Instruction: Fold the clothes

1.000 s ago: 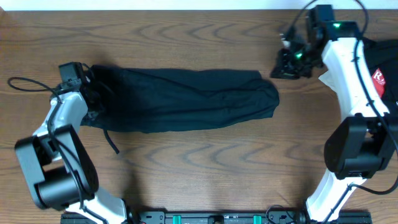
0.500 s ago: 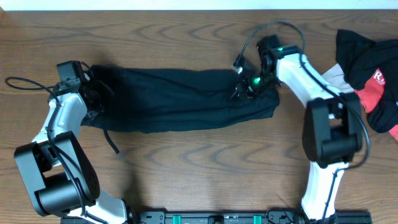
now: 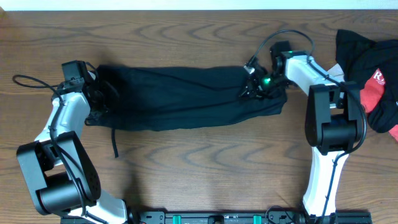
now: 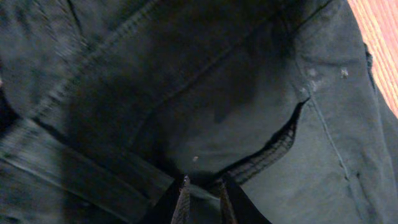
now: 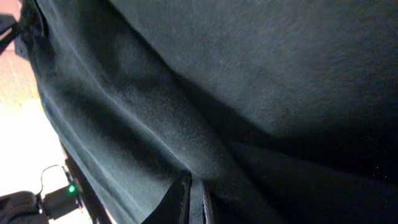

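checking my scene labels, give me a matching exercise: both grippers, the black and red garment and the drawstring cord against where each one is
Things:
1 left gripper
2 right gripper
3 black-and-red garment
4 drawstring cord

Places:
a on bare wood just below the black trousers
b far right of the table
c shut on the trousers' end nearest the other garment
d shut on the trousers' end where the cord hangs out

Pairs: 1-d, 2-c, 3-b, 4-a
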You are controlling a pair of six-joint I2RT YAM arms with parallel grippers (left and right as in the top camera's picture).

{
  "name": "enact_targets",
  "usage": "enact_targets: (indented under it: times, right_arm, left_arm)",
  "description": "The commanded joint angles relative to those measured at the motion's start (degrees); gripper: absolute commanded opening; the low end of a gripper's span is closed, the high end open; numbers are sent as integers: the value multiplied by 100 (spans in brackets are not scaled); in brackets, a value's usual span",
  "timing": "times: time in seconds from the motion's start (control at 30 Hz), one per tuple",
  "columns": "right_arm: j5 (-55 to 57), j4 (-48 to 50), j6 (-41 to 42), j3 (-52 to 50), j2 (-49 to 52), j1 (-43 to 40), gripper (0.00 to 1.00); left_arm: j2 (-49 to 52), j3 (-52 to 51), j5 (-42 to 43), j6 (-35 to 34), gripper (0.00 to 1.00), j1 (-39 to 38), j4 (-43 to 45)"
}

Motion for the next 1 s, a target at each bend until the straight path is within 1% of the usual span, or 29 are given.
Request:
enact_targets:
  times: [0.0, 0.27, 0.47, 0.53, 0.6, 0.63, 0.73, 0.9, 0.97]
  right_arm:
    - [420, 20, -116, 50, 304, -243, 8]
    - [-614, -363, -221, 782, 205, -221, 8]
    - [-2155, -522, -221, 1386, 155, -101, 9]
    - [-2317, -505, -210, 1425, 155, 7, 10]
    - [-1985, -511, -125, 1423, 155, 214, 11]
    - [-1644, -509, -66, 1416, 157, 332, 11]
    - [-90, -540, 247, 1416, 157, 809, 11]
    - [1751, -684, 326, 1416, 157, 1537, 11]
    - [2433, -678, 400, 1416, 157, 1764, 12]
  left_arm:
    - [-20, -9, 52, 223, 19, -83, -22]
    - [-20, -9, 52, 245, 19, -258, -44]
    - [-20, -9, 55, 245, 19, -413, -63]
    - [-20, -9, 55, 243, 19, -483, -61]
    - [-17, -9, 55, 243, 19, -551, -59]
    - [-15, -9, 55, 243, 19, -588, -59]
    - [-2, -9, 55, 240, 18, -695, -66]
    - [28, -11, 55, 240, 19, -822, -153]
    - [28, -24, 57, 240, 19, -868, -173]
